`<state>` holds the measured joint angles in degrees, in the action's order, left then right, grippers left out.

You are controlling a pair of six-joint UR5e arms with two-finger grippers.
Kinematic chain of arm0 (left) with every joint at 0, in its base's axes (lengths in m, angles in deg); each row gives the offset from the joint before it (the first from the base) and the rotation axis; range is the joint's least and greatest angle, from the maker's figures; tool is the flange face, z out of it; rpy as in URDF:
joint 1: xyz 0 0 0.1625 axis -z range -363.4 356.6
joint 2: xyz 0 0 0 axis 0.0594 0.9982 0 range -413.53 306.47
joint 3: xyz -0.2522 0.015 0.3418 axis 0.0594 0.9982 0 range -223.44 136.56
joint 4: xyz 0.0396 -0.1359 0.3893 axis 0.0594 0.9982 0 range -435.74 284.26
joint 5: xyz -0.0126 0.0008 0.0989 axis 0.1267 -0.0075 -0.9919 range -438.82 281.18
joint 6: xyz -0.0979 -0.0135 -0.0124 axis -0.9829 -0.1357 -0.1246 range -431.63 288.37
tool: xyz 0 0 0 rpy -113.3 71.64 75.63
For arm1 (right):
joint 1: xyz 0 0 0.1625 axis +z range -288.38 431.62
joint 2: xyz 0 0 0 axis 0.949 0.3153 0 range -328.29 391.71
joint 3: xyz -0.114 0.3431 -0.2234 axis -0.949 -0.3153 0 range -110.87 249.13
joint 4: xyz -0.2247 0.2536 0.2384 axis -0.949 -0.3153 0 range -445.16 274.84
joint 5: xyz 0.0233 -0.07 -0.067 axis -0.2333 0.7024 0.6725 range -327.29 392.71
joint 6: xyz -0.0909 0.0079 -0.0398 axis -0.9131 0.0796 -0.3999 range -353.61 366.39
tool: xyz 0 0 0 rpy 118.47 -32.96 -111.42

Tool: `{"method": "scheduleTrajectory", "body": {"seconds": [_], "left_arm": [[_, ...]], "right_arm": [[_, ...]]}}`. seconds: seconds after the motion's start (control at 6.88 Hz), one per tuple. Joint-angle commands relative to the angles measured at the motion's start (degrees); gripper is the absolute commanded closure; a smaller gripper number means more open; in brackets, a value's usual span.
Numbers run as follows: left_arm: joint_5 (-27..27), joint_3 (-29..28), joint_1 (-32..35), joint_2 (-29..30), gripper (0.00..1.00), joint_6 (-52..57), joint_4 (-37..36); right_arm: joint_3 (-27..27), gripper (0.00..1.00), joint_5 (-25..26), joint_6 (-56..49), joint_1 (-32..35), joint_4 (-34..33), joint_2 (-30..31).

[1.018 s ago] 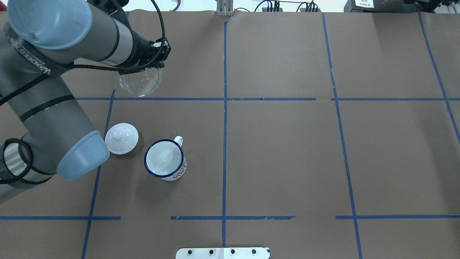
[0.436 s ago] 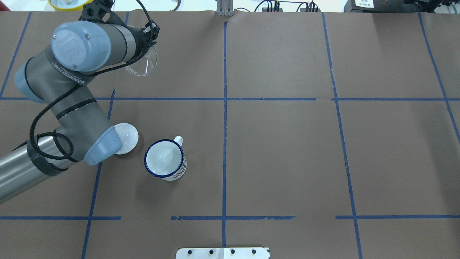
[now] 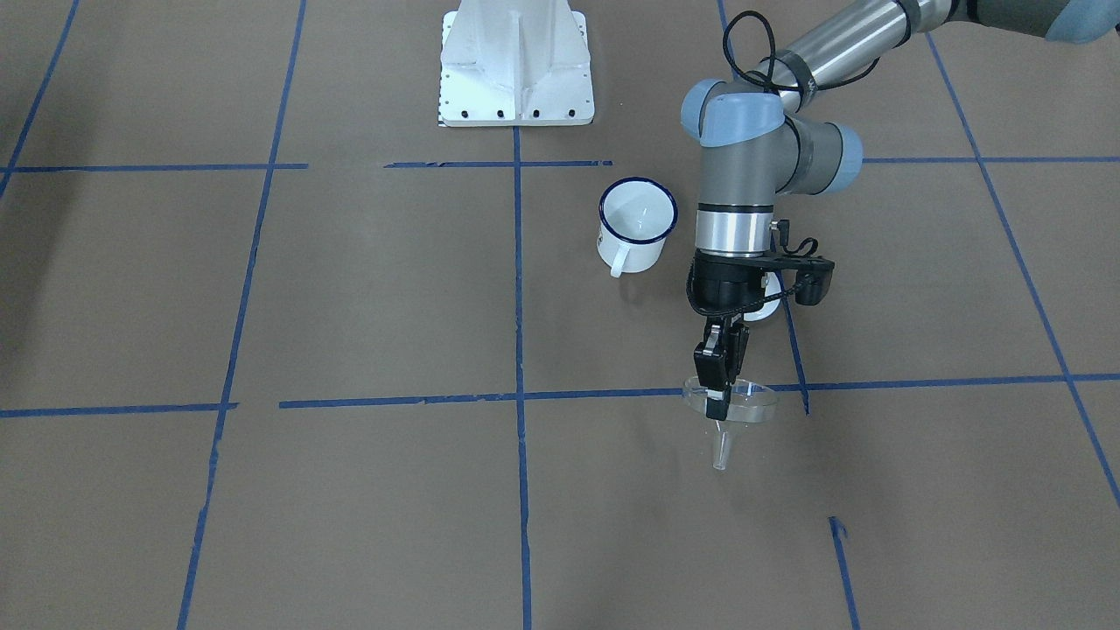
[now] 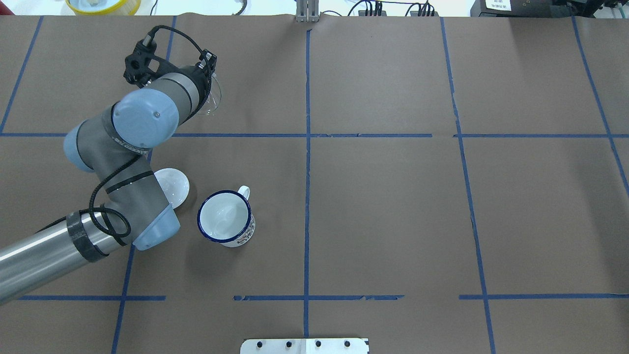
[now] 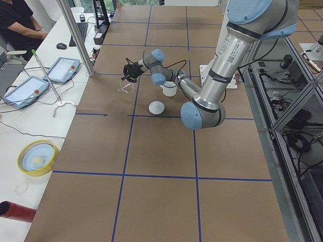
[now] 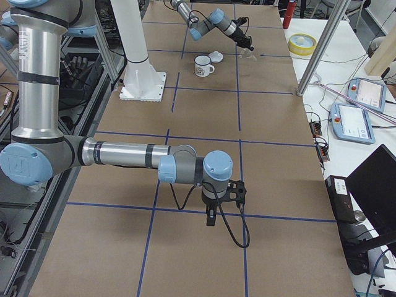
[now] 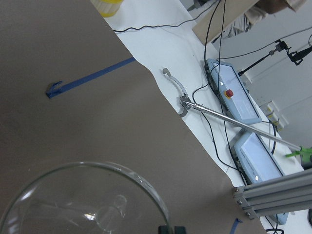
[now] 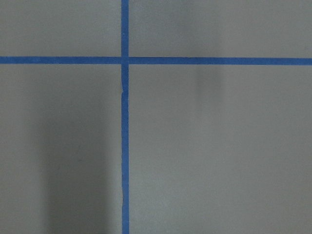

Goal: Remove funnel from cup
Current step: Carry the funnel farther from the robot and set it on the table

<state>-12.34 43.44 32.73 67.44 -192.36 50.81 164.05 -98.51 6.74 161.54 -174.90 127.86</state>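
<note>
The clear funnel (image 3: 744, 401) hangs from my left gripper (image 3: 719, 389), which is shut on its rim, spout pointing down over the brown table. It also shows in the overhead view (image 4: 214, 101) and fills the bottom of the left wrist view (image 7: 87, 204). The white cup (image 4: 225, 216) with a blue rim stands empty and upright, well apart from the funnel, closer to the robot; it shows in the front view too (image 3: 639, 220). My right gripper (image 6: 210, 219) shows only in the exterior right view, far from both, so I cannot tell its state.
A white knobbed lid (image 4: 173, 186) lies beside the cup, partly under my left arm. A yellow bowl (image 4: 103, 5) sits beyond the table's far edge. The white robot base (image 3: 516, 61) stands behind the cup. Tablets and cables (image 7: 234, 95) lie past the paper's edge.
My left arm has carried the funnel farther from the cup toward the table's far side and lowered its elbow and wrist. The cup and lid have not moved.
</note>
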Motion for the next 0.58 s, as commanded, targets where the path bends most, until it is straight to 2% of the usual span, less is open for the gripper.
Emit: {"method": "scheduleTrajectory", "body": {"seconds": [0.0,0.15,0.44], "left_arm": [[-6.43,-6.26,-2.38,0.15,1.0,-4.07,5.62],[-8.28,-8.02,-2.47,0.41,1.0,-4.07,8.08],[-8.47,-10.24,-2.38,0.33,1.0,-3.99,10.82]], "right_arm": [[0.0,0.0,0.0,0.0,0.0,0.0,0.0],[0.0,0.0,0.0,0.0,0.0,0.0,0.0],[0.0,0.0,0.0,0.0,0.0,0.0,0.0]]}}
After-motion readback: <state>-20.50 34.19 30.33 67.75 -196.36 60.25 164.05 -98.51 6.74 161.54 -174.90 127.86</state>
